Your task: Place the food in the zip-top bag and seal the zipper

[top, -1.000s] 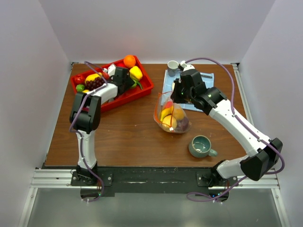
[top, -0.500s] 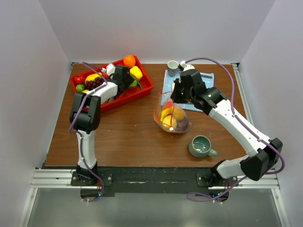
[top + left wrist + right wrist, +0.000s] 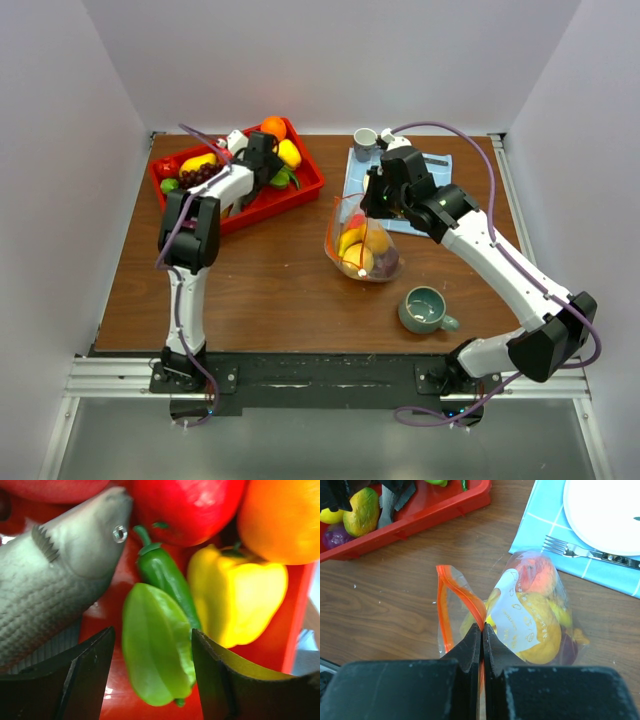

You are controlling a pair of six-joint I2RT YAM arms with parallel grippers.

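Pinching the zipper (image 3: 451, 596) between the right gripper (image 3: 481, 628) fingers, pressed together, and holding the zip-top bag (image 3: 532, 587) on the table (image 3: 380, 605) with yellow and peach food (image 3: 537, 630) inside. Straddling a green starfruit (image 3: 157, 650) with the left gripper (image 3: 152, 632) fingers apart, in the red tray (image 3: 295, 625), beside a green chili (image 3: 165, 575), a yellow bell pepper (image 3: 240, 600) and a toy fish (image 3: 55, 590).

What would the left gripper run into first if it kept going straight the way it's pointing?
Most likely the pale green fruit, which lies right between the open fingers of the left gripper in the red tray. How far off it is cannot be judged from the wrist view.
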